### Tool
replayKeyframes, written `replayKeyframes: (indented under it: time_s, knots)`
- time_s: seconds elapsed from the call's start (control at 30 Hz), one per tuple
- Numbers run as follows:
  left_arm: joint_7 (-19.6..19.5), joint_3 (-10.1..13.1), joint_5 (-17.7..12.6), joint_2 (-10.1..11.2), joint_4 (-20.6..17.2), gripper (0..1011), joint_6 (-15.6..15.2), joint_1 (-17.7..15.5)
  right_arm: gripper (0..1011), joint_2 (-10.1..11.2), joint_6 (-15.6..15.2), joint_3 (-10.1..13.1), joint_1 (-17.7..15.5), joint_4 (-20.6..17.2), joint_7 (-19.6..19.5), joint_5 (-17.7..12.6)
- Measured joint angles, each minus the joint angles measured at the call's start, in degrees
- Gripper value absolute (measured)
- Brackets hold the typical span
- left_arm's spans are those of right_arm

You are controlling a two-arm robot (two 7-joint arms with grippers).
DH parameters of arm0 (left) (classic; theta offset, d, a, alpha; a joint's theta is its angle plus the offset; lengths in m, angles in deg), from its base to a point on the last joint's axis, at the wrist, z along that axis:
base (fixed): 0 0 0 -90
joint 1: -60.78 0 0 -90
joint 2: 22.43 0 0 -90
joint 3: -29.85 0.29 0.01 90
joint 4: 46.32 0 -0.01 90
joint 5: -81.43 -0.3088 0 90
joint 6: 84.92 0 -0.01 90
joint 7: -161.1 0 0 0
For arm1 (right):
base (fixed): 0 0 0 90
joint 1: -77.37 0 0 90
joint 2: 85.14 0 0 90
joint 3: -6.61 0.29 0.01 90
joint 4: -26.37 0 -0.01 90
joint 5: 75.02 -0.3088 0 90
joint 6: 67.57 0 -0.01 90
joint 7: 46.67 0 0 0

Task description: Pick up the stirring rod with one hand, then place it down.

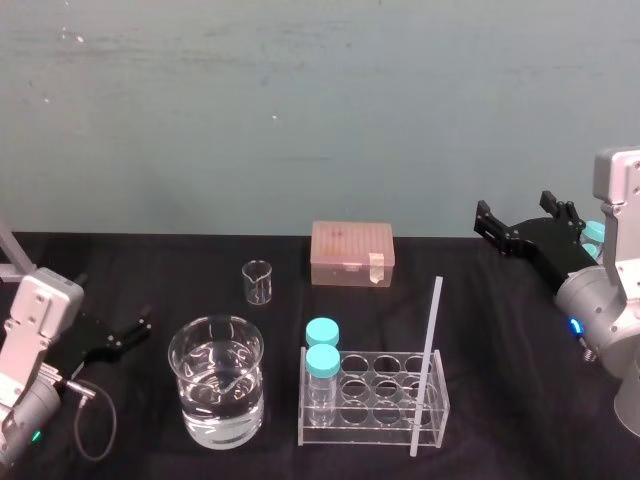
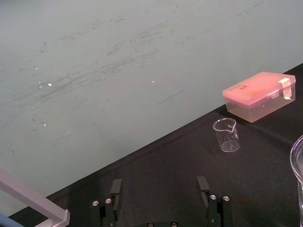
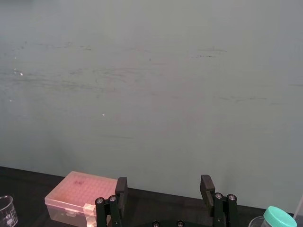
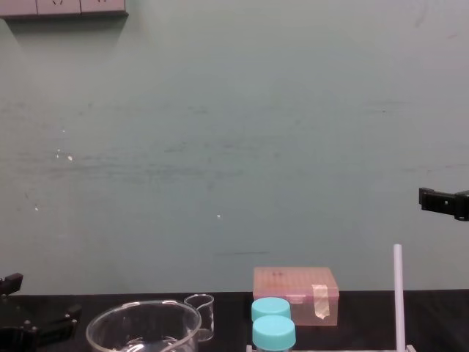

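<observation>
The stirring rod (image 1: 427, 365) is a long thin white rod standing nearly upright in the right end of a clear tube rack (image 1: 390, 408); in the chest view the stirring rod (image 4: 398, 293) rises well above the blue caps. My right gripper (image 1: 518, 217) hangs open and empty above the table's far right, behind and to the right of the rod; the right wrist view shows the right gripper (image 3: 164, 185) with its fingers spread. My left gripper (image 1: 138, 331) rests open and empty at the left, low over the table; in the left wrist view the left gripper (image 2: 159, 187) also has its fingers apart.
Two blue-capped bottles (image 1: 322, 346) stand in the rack's left end. A large beaker of water (image 1: 216, 392) sits left of the rack. A small empty beaker (image 1: 257, 282) and a pink lidded box (image 1: 351, 253) stand behind, near the wall.
</observation>
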Motion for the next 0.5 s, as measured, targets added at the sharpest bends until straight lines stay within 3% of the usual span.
replayKeyframes:
  time_s: [0.5]
  knots:
    - [0.0, 0.0, 0.0, 0.0, 0.0, 1005, 0.0, 0.0, 1003, 0.0, 0.2, -0.1, 0.1, 0.1, -0.2, 0.2]
